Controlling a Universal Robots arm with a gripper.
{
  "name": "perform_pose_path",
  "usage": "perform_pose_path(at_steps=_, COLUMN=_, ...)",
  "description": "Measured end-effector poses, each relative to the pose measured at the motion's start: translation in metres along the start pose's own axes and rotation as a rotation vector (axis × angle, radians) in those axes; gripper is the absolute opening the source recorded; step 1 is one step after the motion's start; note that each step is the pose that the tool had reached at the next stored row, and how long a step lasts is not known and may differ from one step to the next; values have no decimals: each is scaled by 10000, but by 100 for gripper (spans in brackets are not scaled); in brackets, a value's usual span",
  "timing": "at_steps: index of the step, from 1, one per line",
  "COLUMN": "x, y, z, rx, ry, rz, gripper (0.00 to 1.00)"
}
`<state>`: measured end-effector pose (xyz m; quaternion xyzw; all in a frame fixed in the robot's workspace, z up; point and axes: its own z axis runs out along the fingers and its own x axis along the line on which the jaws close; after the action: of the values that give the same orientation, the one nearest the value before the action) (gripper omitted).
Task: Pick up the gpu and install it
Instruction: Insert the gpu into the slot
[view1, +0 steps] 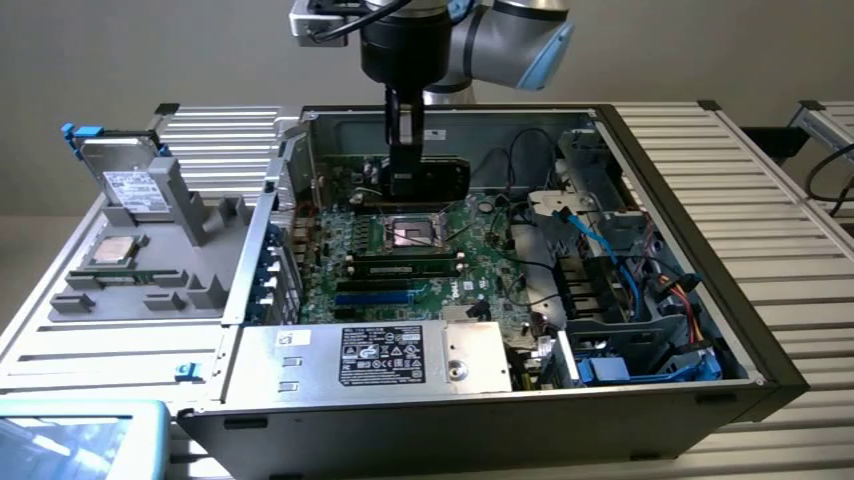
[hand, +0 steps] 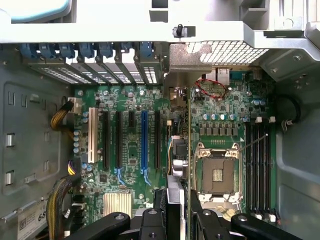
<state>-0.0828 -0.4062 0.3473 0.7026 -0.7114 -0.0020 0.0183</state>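
Gpu clamped edge-down in claw, hanging inside open case over motherboard, between expansion slots and CPU socket; apparently not yet seated. Best done by holding it upright and parallel to 1 slot, lining bracket with the rear opening, pressing straight and evenly, clear of neighbouring parts.
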Motion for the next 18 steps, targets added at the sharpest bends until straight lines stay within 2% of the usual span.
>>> perform_pose_path(at_steps=8, x=14, y=75, z=60, rx=73, ry=5, rz=-57, gripper=28)
perform_pose_path(at_steps=18, x=15, y=99, z=211, rx=75, ry=8, rz=-72, gripper=28)
